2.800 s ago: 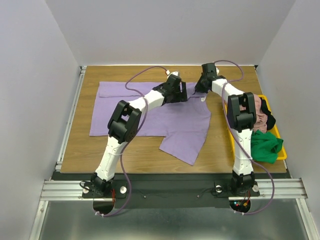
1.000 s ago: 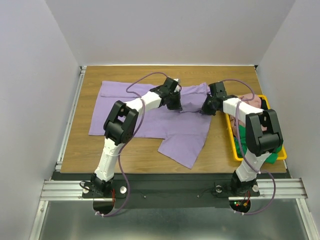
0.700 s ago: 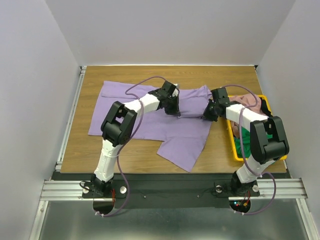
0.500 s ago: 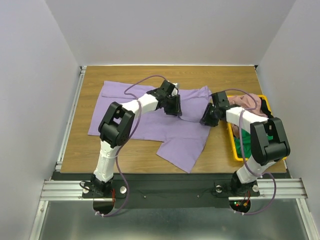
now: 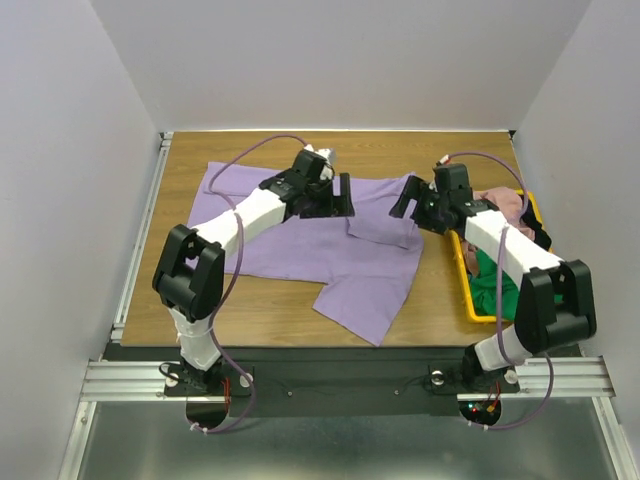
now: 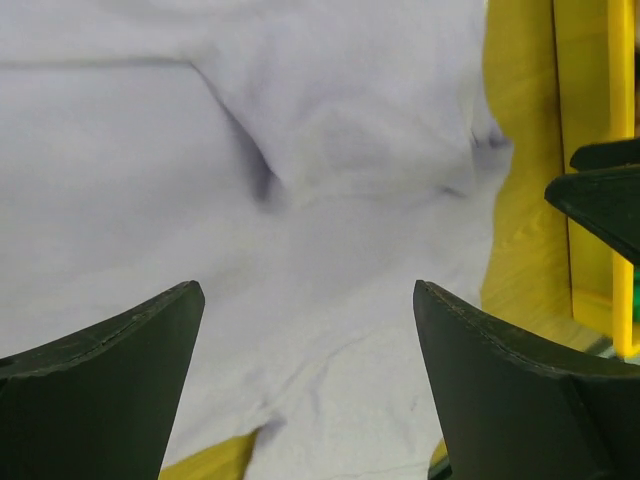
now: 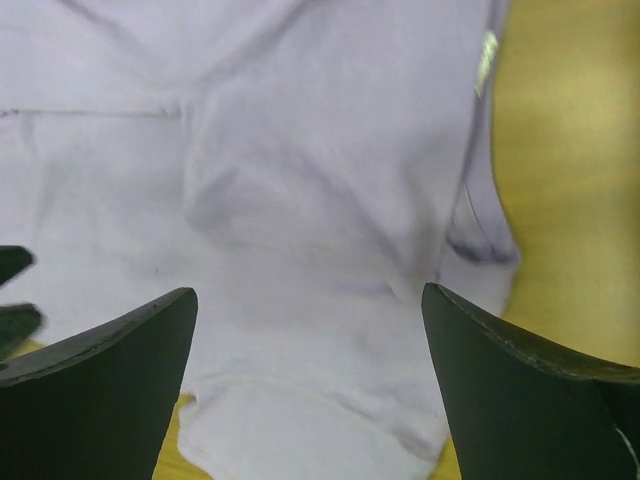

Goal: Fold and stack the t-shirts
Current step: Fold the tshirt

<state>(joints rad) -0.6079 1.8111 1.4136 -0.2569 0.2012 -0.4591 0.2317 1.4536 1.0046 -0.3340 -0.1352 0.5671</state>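
A lavender t-shirt (image 5: 300, 240) lies spread on the wooden table, its right sleeve area folded inward into a flap (image 5: 385, 215). My left gripper (image 5: 343, 196) hovers open over the flap's left side. My right gripper (image 5: 404, 205) hovers open over its right side. The left wrist view shows the open left gripper (image 6: 305, 290) with mostly lavender cloth (image 6: 330, 150) beneath and nothing between the fingers. In the right wrist view the right gripper (image 7: 310, 295) is likewise open above the lavender cloth (image 7: 320, 180). Pink (image 5: 500, 200), black (image 5: 537, 232) and green (image 5: 488, 288) t-shirts lie bunched in the tray.
A yellow tray (image 5: 466, 296) sits at the table's right edge, partly under my right arm. The shirt's lower corner (image 5: 365, 305) reaches toward the near edge. A metal rail (image 5: 140, 230) runs along the table's left side. White walls close in on three sides.
Both grippers have opened and let go of the lavender cloth, leaving the flap folded on the shirt. They have risen and drawn apart, and the left arm's elbow has swung left.
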